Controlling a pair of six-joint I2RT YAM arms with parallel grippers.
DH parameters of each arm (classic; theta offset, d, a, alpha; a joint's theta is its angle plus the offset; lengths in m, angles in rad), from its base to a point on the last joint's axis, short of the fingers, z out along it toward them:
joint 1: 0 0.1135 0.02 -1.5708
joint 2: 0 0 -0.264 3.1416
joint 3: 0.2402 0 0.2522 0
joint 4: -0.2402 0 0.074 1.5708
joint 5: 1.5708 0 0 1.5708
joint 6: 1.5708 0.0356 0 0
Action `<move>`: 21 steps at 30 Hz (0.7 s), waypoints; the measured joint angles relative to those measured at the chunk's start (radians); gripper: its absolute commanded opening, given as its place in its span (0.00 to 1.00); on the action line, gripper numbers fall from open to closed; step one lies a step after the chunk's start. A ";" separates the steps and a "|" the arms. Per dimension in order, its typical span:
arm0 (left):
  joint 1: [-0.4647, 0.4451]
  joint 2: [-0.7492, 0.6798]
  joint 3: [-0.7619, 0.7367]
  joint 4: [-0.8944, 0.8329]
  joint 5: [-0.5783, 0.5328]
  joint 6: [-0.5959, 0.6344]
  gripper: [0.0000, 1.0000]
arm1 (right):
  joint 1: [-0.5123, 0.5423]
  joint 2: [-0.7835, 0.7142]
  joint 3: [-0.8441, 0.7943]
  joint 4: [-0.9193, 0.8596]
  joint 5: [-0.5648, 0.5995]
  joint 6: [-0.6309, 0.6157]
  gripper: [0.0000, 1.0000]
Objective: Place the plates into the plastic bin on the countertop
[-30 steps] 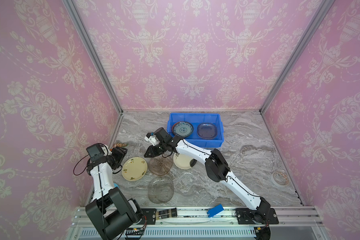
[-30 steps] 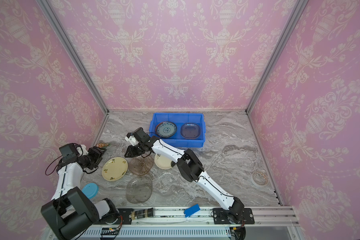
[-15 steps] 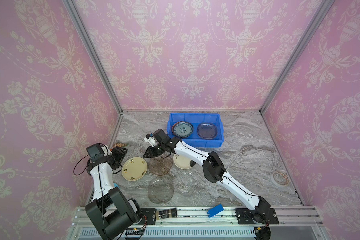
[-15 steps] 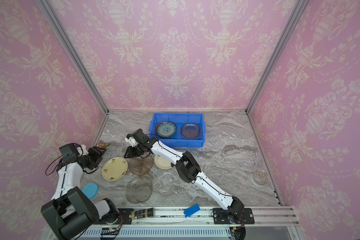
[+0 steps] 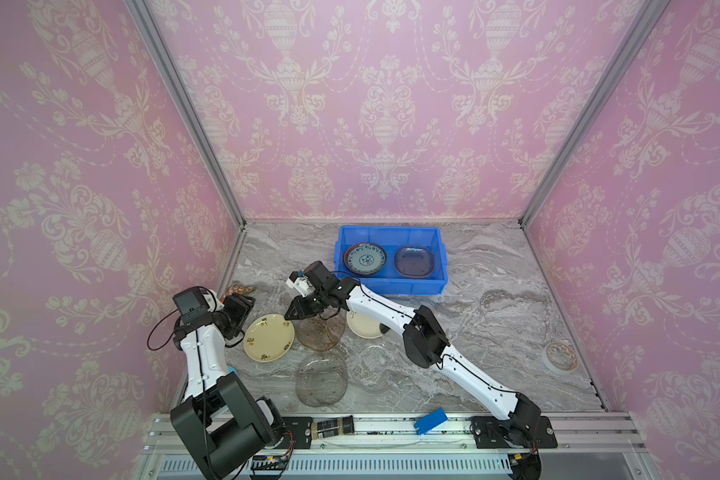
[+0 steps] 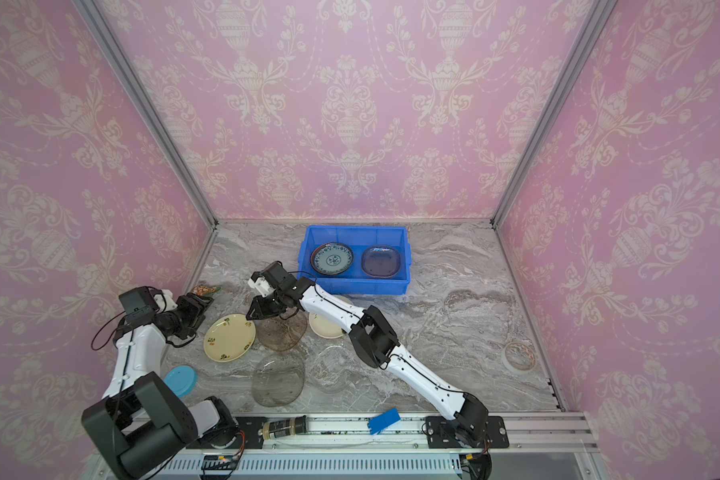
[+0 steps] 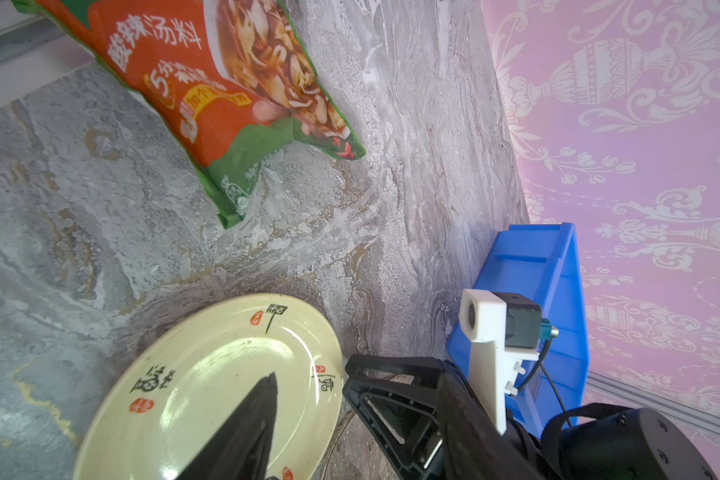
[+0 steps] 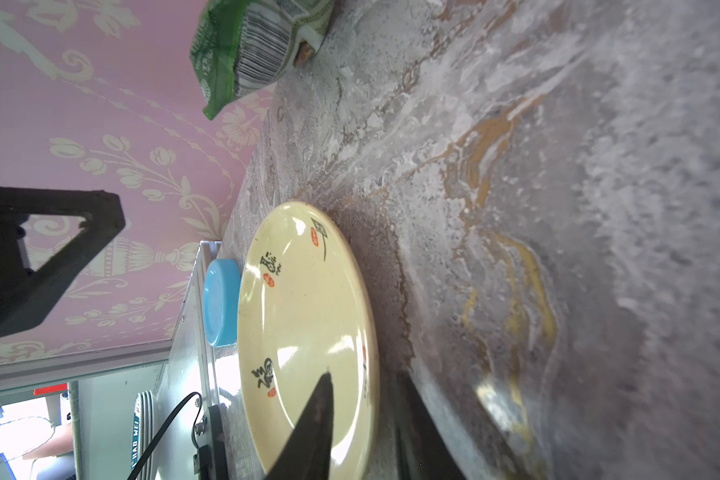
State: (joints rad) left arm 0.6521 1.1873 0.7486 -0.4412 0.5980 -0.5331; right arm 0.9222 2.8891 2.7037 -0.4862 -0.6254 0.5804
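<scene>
Marble countertop (image 5: 495,332), clear glass half lost among its veins.
Two plates (image 5: 365,259) sit in the plastic bin (image 5: 391,286); in front of it lie at least five more, one cream plate (image 5: 362,329) partly under the right arm (image 5: 383,307), one clear plate (image 5: 375,370) barely an outline. At the rim of the amber plate (image 5: 321,334) the right gripper (image 5: 288,315) has its jaws narrowly apart, grip unclear; the left gripper (image 5: 248,307) gapes empty.

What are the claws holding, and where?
Left gripper holds nothing. Right gripper sits at the amber glass plate's rim, beside the cream plate; a grip cannot be told.
</scene>
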 measured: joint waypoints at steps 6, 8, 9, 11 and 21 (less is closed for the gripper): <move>-0.002 0.002 0.000 0.000 0.000 0.000 0.64 | 0.006 0.015 0.002 -0.001 -0.013 0.021 0.27; -0.002 0.006 0.000 -0.001 0.000 0.000 0.64 | 0.008 0.015 0.003 -0.002 -0.014 0.026 0.27; -0.002 0.006 0.000 -0.001 0.000 0.000 0.64 | 0.009 0.015 0.003 -0.002 -0.015 0.027 0.27; -0.003 0.008 0.000 0.000 0.000 0.000 0.64 | 0.010 0.015 0.003 -0.003 -0.015 0.027 0.27; -0.010 0.021 0.000 0.000 0.000 0.000 0.65 | 0.011 0.015 0.005 -0.014 -0.015 0.028 0.22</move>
State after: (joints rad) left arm 0.6426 1.2083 0.7486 -0.4416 0.5976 -0.5331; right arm 0.9333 2.9044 2.7087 -0.5003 -0.6403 0.6083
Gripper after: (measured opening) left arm 0.644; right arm 0.253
